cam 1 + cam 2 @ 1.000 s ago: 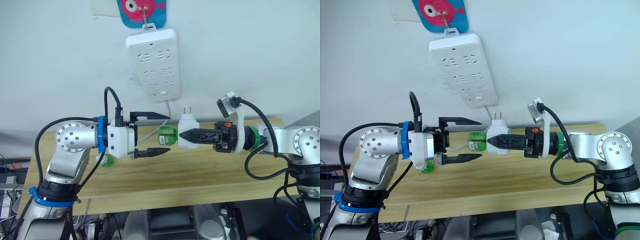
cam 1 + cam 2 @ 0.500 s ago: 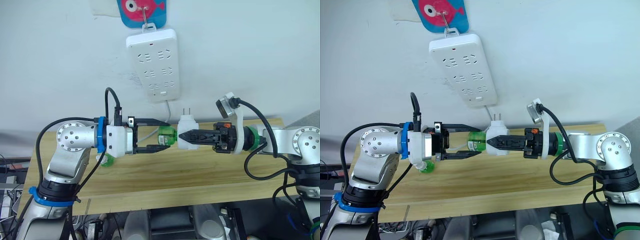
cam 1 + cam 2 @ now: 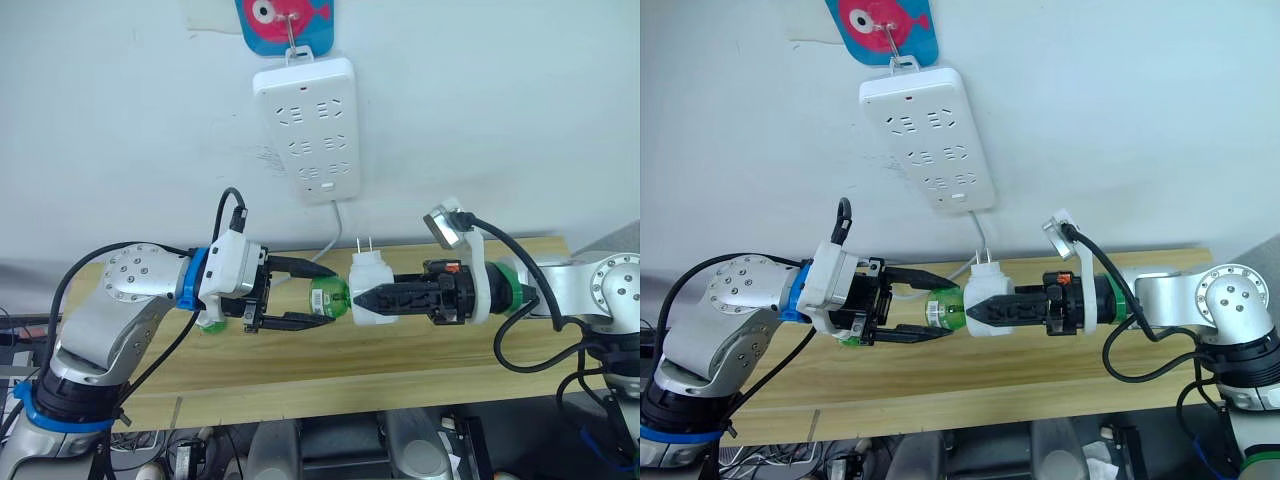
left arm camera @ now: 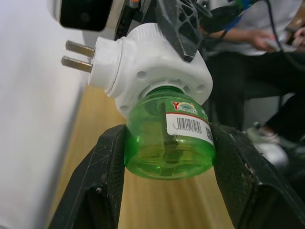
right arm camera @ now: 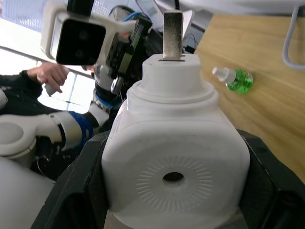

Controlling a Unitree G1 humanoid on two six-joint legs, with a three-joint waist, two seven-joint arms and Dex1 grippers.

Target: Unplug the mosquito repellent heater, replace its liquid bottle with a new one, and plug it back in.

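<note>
Left gripper (image 3: 318, 294) closed in, now pinching liquid bottle (image 4: 167, 139); right gripper (image 3: 362, 297) clamps heater (image 5: 174, 164), wick seemingly hidden inside

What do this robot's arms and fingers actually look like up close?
Both arms are silver metal with round bolted joints and looping black cables. The left arm has blue rings and a white wrist block; the right arm has a green ring and a white camera bracket. Each ends in two black pointed fingers.

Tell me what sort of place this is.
Probably a robot test lab: a wooden bench against a bare wall, a power strip hung from a hook, and a seated person holding a controller.
</note>
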